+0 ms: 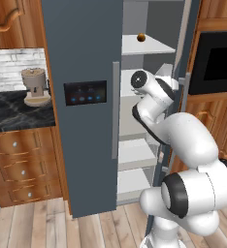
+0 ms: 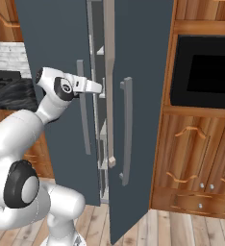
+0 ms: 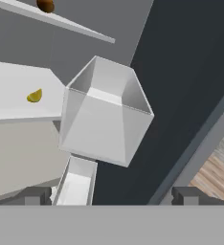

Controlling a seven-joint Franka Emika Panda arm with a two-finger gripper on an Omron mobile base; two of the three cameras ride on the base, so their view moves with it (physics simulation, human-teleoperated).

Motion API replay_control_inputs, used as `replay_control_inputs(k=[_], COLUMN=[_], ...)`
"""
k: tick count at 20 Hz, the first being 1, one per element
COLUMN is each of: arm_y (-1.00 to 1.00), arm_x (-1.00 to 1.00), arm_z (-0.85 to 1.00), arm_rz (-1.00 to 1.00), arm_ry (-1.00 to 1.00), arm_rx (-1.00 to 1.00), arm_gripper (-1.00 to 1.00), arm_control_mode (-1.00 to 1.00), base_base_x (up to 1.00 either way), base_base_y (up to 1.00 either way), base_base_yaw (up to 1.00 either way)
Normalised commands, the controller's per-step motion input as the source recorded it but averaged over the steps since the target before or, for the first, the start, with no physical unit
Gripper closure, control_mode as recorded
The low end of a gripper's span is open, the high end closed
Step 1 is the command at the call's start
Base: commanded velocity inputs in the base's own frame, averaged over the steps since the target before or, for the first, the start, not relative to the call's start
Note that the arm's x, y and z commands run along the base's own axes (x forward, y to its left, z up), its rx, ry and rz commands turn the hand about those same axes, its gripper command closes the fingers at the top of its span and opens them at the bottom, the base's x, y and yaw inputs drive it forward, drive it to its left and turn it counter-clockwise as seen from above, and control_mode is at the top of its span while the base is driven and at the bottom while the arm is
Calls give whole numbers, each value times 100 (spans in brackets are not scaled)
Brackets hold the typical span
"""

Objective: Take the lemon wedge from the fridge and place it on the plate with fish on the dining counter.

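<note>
The fridge (image 1: pixel 81 48) (image 2: pixel 52 38) has its left door closed and its right door (image 2: pixel 143 96) swung open. My arm reaches into the gap. In the hand view the lemon wedge (image 3: pixel 34 96), tiny and bright yellow, lies on a white shelf (image 3: pixel 13 81) at the left. My gripper (image 3: pixel 111 196) is open with nothing between its fingertips (image 3: pixel 37 195), and it stands well off from the wedge. A white door bin (image 3: pixel 104 115) (image 1: pixel 166 70) sits straight ahead of the hand. The plate with fish and the dining counter are out of view.
A small brown-orange ball (image 1: pixel 140 37) (image 3: pixel 45 5) rests on the shelf above. More white shelves (image 1: pixel 135 152) lie below. A black marble counter (image 1: pixel 13 111) with a beige appliance (image 1: pixel 35 87) is left of the fridge. A dark wall oven (image 2: pixel 206 72) in wooden cabinets stands to the right.
</note>
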Motion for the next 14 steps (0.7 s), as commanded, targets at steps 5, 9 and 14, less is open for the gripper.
replay_control_inputs(k=[5, 9, 14], arm_y=[-43, -64, -79], arm_x=[0, -8, -28], arm_z=[-9, -9, -7], arm_rz=[0, -7, -19], arm_ry=[-6, -4, 0], arm_rx=[0, -2, 0], arm_gripper=[-100, -100, -100], arm_control_mode=[-100, -100, -100], base_base_x=[0, 0, 0], base_base_y=[0, 0, 0], base_base_yaw=[0, 0, 0])
